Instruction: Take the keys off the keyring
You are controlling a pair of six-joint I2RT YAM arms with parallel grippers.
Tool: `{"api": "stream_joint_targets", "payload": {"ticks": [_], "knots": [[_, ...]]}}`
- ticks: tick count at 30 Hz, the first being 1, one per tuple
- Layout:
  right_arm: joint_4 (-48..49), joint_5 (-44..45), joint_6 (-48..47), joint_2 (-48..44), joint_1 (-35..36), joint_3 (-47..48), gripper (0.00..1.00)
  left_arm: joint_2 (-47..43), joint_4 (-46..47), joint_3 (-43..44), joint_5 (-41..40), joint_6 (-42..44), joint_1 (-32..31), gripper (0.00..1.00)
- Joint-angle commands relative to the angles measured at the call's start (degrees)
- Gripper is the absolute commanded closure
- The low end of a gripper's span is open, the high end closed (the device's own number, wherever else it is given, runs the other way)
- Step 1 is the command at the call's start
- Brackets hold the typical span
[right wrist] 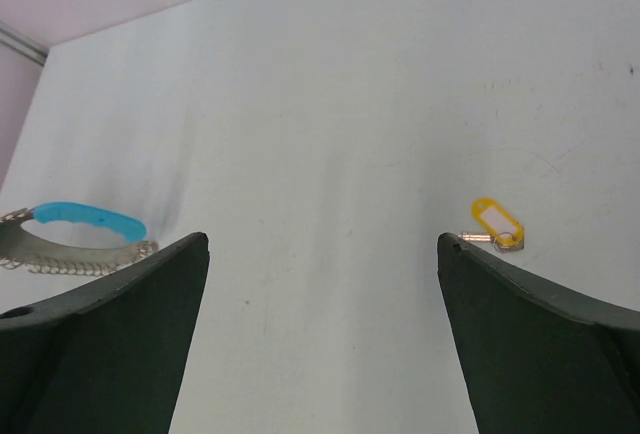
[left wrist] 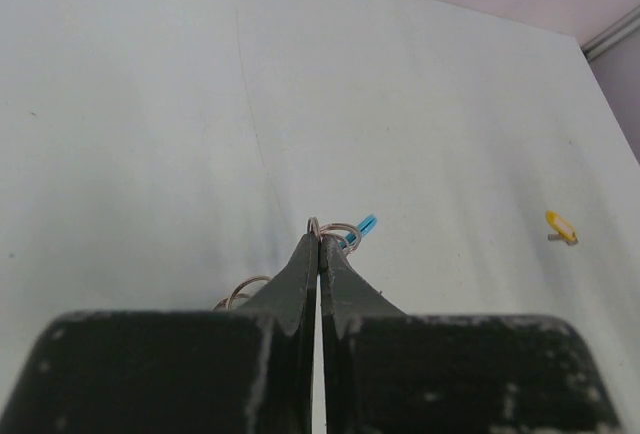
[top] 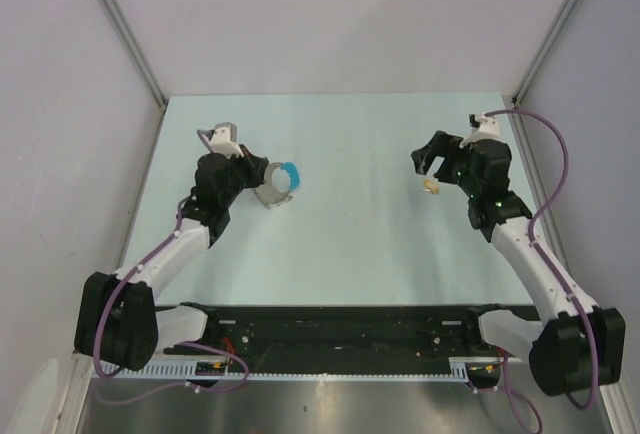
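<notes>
Left claw (left wrist: 318, 246) is together, fingers pressed flat against each other, and it is clamped on the keyring (left wrist: 338, 228). Thin wire loops poke out on either side of the tips in the left wrist view. The blue piece (left wrist: 366, 223) sticks out just past the tips, to their right.

From the top camera the keys (top: 272, 192) sit bunched right at the tip of the left claw, over the left-centre part of the bench (top: 350, 254), with the blue piece on the far side of the bunch. The bunch hangs well clear of the bench. In the right wrist view the silvery pieces fan out in a row under the blue one at the far left edge.

Right claw (right wrist: 322, 244) is wide apart with nothing in it (only bare bench between the two fingers (right wrist: 110, 324)). A yellow tag (right wrist: 497, 224) lies flat on the bench just beside the inner edge of one finger, not touching it, with a small metal bit at one end. From the top view the tag is on the near side of the right claw and well apart from the bunch.
</notes>
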Motion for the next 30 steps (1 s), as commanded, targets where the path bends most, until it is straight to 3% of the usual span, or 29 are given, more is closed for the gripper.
{"api": "stream_joint_targets", "payload": {"ticks": [1,9,18,22,23,26,30], "knots": [[-10.1,-1.2,2.4,-5.4,0.2,1.4,0.00,1.9,-10.9,1.6,-3.3,-0.2,-0.3,0.99],[-14.5,-1.2,-2.5,-5.1,1.0,1.4,0.00,-1.1,-10.6,-5.2,-6.6,-3.3,-0.3,1.00],[-12.3,-3.6,-0.1,-7.3,1.3,1.4,0.00,-2.4,-15.4,-1.1,-10.5,-0.9,0.5,1.00],[-14.3,-3.5,0.1,-8.5,1.2,1.4,0.00,-4.8,-13.8,-5.2,-11.7,-3.0,1.0,0.99],[-14.6,-3.6,0.2,-8.6,1.2,1.4,0.00,-4.9,-13.4,-5.8,-11.6,-3.5,1.8,0.97],[-15.0,-3.6,1.1,-9.0,1.3,1.4,0.00,-3.3,-14.4,-4.2,-9.5,-3.9,3.1,0.78],[-16.5,-2.1,3.0,-9.8,1.4,2.2,0.00,-4.0,-16.5,0.4,-7.3,-0.8,3.0,0.40]]}}
